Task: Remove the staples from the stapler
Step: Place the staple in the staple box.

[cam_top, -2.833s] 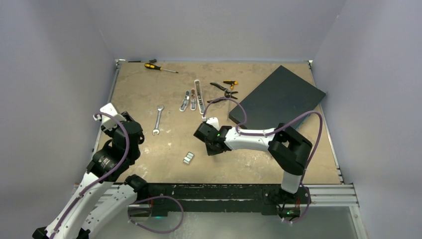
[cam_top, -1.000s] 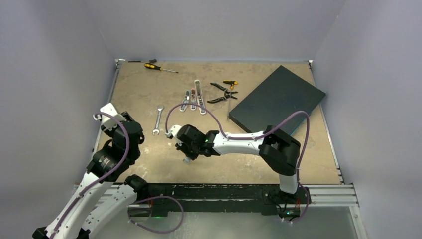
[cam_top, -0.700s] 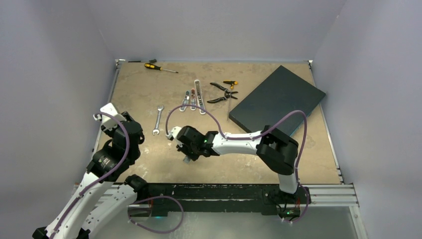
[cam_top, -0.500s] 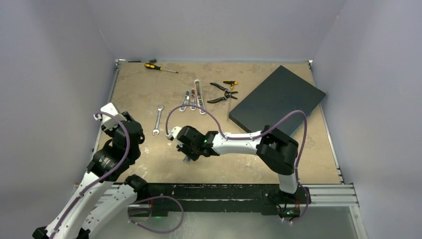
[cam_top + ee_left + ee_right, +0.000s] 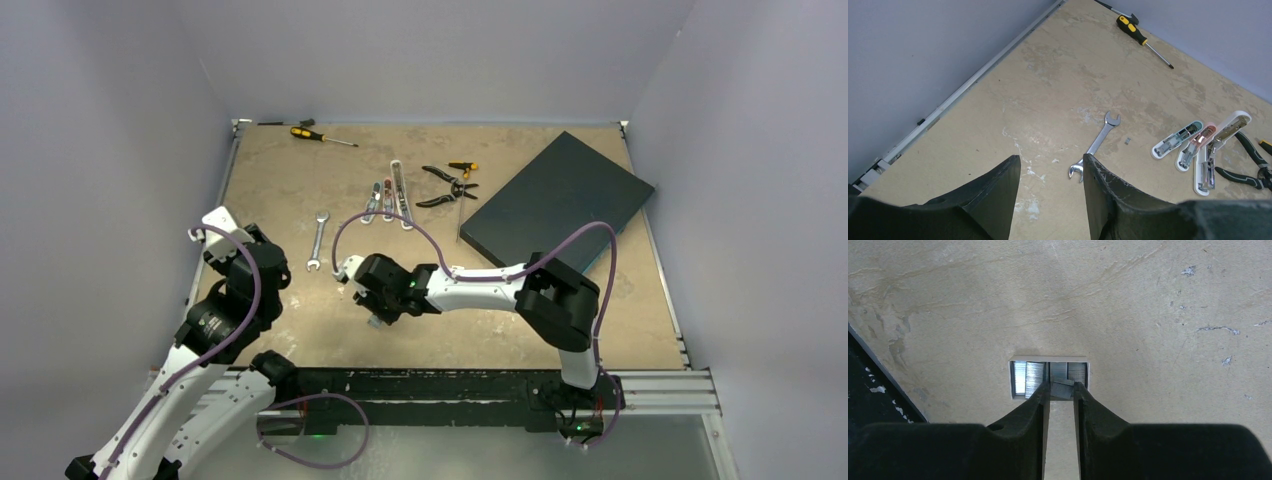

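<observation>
Silvery-grey, finely ribbed metal staple blocks; white rim on the shallow tray. My right pincer matte black, my left pincer black too. Tan tabletop mottled, pale scratches. Yellow-and-black-handled screwdriver; dark slate flat slab.

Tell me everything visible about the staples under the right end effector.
The silvery-grey ribbed metal staples lie as strips side by side in a shallow white-rimmed tray on the tan tabletop. One short block sits tilted at the tray's edge, between the fingertips of the right end effector, which appears to pinch it.
</observation>
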`<action>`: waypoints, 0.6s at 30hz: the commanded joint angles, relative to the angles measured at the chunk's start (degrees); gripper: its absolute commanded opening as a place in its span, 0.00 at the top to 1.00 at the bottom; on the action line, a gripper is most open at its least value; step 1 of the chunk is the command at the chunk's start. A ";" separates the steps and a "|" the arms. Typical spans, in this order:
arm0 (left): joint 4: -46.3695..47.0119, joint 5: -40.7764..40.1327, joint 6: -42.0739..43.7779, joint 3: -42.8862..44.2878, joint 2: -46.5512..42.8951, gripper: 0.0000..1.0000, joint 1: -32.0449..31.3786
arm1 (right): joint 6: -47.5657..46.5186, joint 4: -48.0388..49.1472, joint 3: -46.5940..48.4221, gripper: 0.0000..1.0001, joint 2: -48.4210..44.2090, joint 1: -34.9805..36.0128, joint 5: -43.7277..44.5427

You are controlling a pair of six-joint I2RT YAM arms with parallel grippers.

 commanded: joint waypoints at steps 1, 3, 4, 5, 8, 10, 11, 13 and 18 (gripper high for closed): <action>1.91 -0.14 0.87 0.58 0.17 0.52 0.15 | -0.40 -0.57 1.47 0.73 -2.76 0.27 0.71; 1.91 -0.14 0.90 0.63 0.17 0.52 0.14 | -0.32 -0.71 1.53 0.72 -3.02 0.26 0.83; 1.91 -0.14 0.84 0.63 0.18 0.52 0.07 | -0.19 -0.66 1.56 0.72 -3.21 0.28 0.92; 1.91 -0.14 0.86 0.63 0.17 0.52 0.06 | -0.17 -0.72 1.63 0.71 -3.31 0.28 1.06; 1.92 -0.14 0.90 0.63 0.10 0.52 0.07 | 0.30 -0.55 1.90 0.68 -4.20 0.27 1.97; 1.91 -0.14 0.91 0.64 0.08 0.52 0.07 | 0.70 -0.39 2.07 0.67 -5.21 0.23 2.51; 1.91 -0.14 0.87 0.64 0.08 0.52 0.07 | 0.86 -0.24 2.09 0.67 -5.60 0.23 2.66; 1.91 -0.14 0.91 0.61 0.10 0.52 0.11 | 1.36 -0.64 2.17 0.66 -6.21 0.25 2.87; 1.91 -0.14 0.85 0.56 0.12 0.52 0.07 | 4.97 -1.25 0.83 0.66 -8.11 -0.15 6.35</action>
